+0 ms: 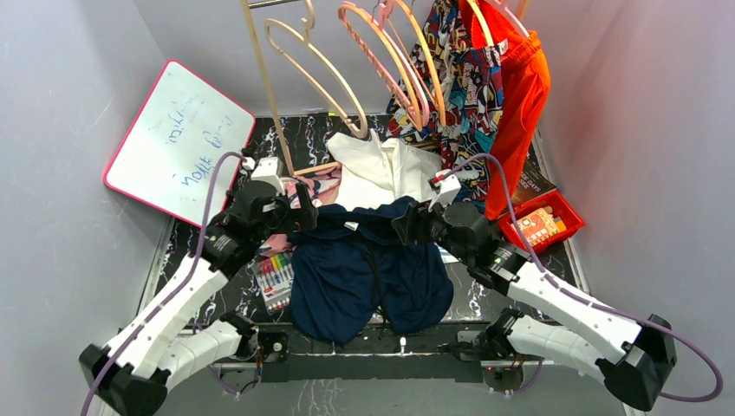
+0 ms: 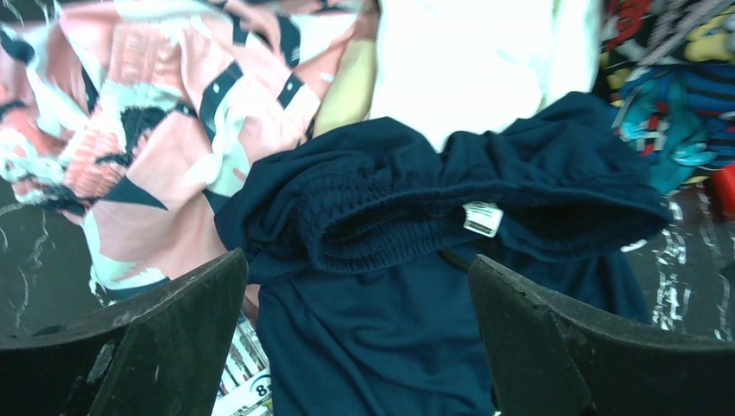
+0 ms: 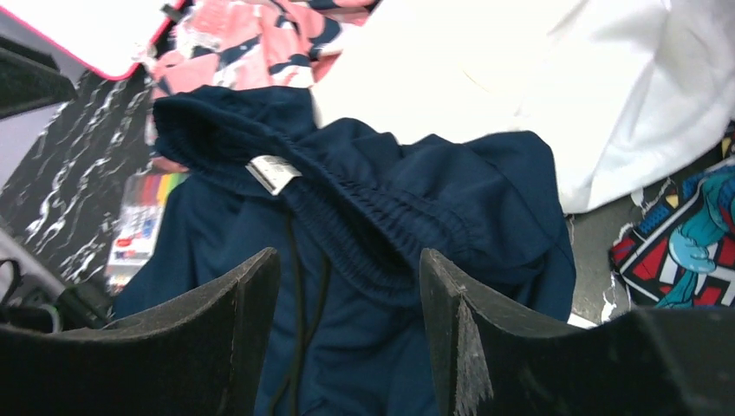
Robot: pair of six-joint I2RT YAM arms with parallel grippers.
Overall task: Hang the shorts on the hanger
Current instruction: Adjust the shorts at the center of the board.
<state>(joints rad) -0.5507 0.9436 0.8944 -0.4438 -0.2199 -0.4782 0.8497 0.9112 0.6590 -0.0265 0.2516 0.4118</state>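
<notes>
Left gripper [image 2: 355,264] spread wide, its fingers straddling empty air just short of the crumpled elastic waistband of the plain dark navy-blue fabric shorts [image 1: 368,269]; nothing is pinched. Right gripper [image 3: 348,256] also parted, less widely, poised over the same waistband from the other side, holding nothing; contact with the cloth can't be confirmed from either wrist view. The shorts lie flat on the black white-veined marble-look table [image 1: 295,143], legs toward the arm bases, waistband bunched at the far end with a small white label showing. The thin curved orange-tan hanger [image 1: 432,69] hangs above and beyond the shorts, well apart from them, among paler beige and pink hangers. Just beyond the shorts: a white garment [image 1: 381,169] and, to its left, a pink patterned garment [image 1: 316,184]. Bright orange shorts [image 1: 520,95] and a comic-print garment [image 1: 459,78] hang beyond the shorts to the right. Left of the shorts, a clear pack of coloured markers [image 1: 276,279]; further left, a pink-framed whiteboard [image 1: 173,139] leans on the grey wall. Right of the shorts, a red tray [image 1: 568,227] holds what looks like a packet of orange pieces.
</notes>
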